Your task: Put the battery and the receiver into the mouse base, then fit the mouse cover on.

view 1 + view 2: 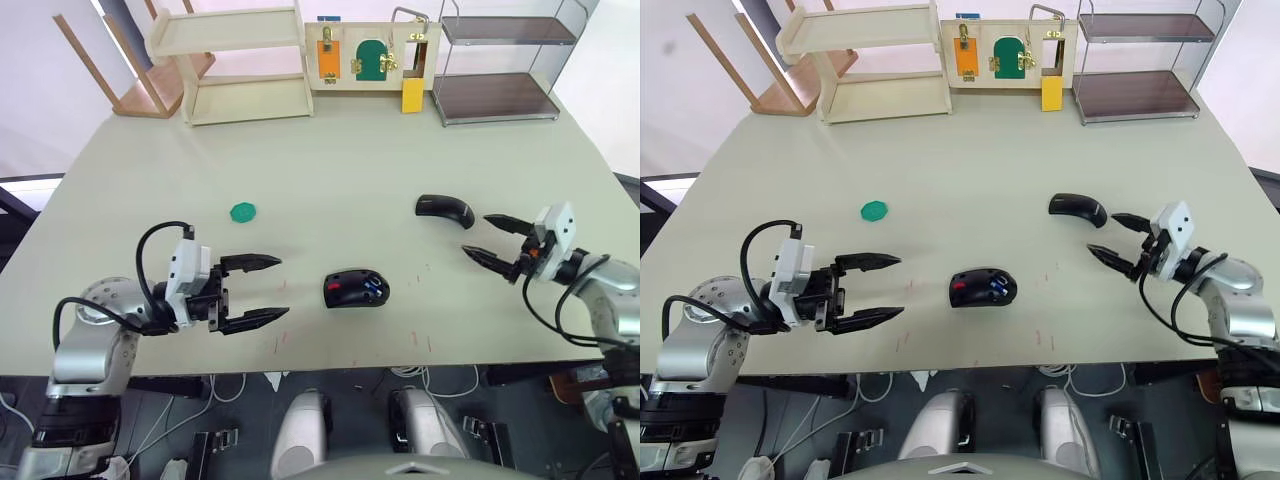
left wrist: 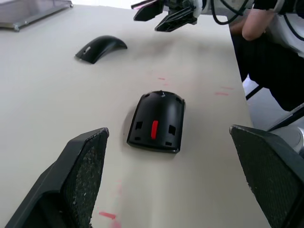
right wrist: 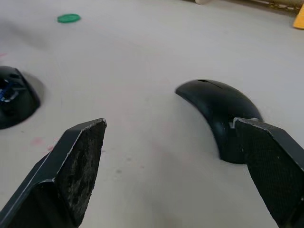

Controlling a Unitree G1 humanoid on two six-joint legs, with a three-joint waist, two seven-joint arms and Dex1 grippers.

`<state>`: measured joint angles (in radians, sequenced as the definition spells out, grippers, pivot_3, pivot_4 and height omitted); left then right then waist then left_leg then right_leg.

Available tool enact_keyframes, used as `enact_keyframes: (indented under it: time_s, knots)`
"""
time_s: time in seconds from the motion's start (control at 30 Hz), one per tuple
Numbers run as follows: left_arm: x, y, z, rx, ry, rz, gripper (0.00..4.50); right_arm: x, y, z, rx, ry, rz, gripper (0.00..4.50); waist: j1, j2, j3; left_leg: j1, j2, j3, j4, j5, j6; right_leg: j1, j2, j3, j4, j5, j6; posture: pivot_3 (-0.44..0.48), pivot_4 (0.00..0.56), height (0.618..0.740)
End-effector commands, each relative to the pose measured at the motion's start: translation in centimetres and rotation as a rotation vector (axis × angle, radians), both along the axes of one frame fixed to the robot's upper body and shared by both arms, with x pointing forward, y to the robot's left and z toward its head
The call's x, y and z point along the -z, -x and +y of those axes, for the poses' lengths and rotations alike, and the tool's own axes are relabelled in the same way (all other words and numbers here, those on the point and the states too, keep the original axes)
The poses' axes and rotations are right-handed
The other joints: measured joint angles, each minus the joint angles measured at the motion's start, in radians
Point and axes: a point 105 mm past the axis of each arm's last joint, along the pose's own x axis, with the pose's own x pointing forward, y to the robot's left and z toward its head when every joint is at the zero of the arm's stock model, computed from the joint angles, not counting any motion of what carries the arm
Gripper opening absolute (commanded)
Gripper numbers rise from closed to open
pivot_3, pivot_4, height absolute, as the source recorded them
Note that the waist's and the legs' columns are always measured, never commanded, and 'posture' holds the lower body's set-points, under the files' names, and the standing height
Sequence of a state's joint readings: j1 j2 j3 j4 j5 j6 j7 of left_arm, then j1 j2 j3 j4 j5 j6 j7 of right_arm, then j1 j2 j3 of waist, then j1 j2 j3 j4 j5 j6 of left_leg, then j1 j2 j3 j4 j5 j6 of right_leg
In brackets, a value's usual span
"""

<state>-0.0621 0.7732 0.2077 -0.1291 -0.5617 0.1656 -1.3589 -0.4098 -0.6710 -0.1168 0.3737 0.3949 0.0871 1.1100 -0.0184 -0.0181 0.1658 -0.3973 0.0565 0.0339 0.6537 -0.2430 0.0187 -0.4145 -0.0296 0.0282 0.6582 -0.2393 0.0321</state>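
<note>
So the big pale table (image 1: 330, 160) takes up most of the scene, and along its far edge there's a wooden shelf unit (image 1: 235, 65), a little board with latches and locks (image 1: 365, 52), and a metal two-tier rack (image 1: 500, 60).

Down near the front edge, the left gripper (image 1: 262, 292) sits low over the table with its fingers spread wide, nothing in it. It's pointing straight at the mouse base (image 1: 356, 289), which lies just beyond the fingertips, not touching. The base is open side up; you can see a red part and something blue inside, probably the battery (image 1: 376, 292), though it's too small to be sure it's seated.

Over on the right, the right gripper (image 1: 490, 238) is also wide open and empty. The mouse cover (image 1: 445, 209) lies arched side up on the table just past its tips, a bit farther back from the front edge. In the right wrist view the cover (image 3: 218, 107) sits close to one finger (image 3: 273, 166), but I can't tell if they touch.

Cover and base are well apart. A small green disc (image 1: 243, 211) lies farther back, beyond the left gripper.
</note>
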Motion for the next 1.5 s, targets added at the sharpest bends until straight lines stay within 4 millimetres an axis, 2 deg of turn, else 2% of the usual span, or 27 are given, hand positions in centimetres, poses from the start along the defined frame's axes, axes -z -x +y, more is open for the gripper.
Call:
enact_keyframes:
  time_s: [0.03, 0.3, 0.53, 1.0, 1.2, 1.5]
  knots:
    - [-1.4, 0.6, -0.3, -0.001, 0.015, -0.056, 4.38, -0.7, -0.9, -0.3, -0.022, 0.030, 0.024, 4.50, -0.002, 0.000, 0.000, 0.000, 0.000, 0.000, 0.000, 0.000, 0.000, 0.000, 0.000, 0.000, 0.000, 0.000, 0.000, 0.000, 0.150, 0.740]
    - [-1.8, 1.4, -1.0, -0.035, 0.029, -0.074, 4.38, -1.0, -4.3, -1.3, -0.009, 0.151, 0.106, 4.50, 0.003, 0.000, 0.003, -0.001, 0.000, 0.001, -0.001, 0.000, 0.000, -0.001, 0.000, 0.000, 0.000, 0.002, -0.003, 0.000, 0.150, 0.740]
    - [-1.9, 2.4, -1.2, -0.046, 0.064, -0.076, 4.38, -1.6, -6.4, -0.5, 0.002, 0.239, 0.143, 4.50, -0.003, 0.000, 0.005, -0.001, 0.000, 0.003, -0.002, 0.000, 0.000, -0.003, 0.000, 0.003, 0.000, 0.002, -0.003, 0.000, 0.150, 0.740]
    - [-2.4, 2.0, -1.9, -0.032, 0.113, -0.099, 4.38, -1.3, -7.4, 1.1, -0.013, 0.324, 0.214, 4.50, -0.003, 0.000, 0.005, -0.001, 0.000, 0.005, -0.002, 0.000, 0.000, -0.005, 0.000, 0.004, 0.000, 0.002, -0.003, 0.000, 0.150, 0.740]
    - [-2.5, 2.1, -1.8, -0.026, 0.108, -0.097, 4.38, -1.1, -7.5, 1.7, -0.030, 0.336, 0.214, 4.50, -0.006, 0.000, 0.005, -0.002, 0.000, 0.006, -0.002, 0.000, 0.000, -0.005, 0.000, 0.005, 0.001, 0.002, -0.003, 0.000, 0.150, 0.740]
    - [-2.5, 2.3, -1.8, -0.023, 0.098, -0.092, 4.38, -1.8, -7.8, 2.4, -0.044, 0.310, 0.173, 4.50, -0.023, 0.000, 0.005, -0.001, 0.000, 0.006, -0.002, 0.000, 0.000, -0.005, 0.000, 0.006, 0.001, 0.004, 0.001, 0.000, 0.150, 0.740]
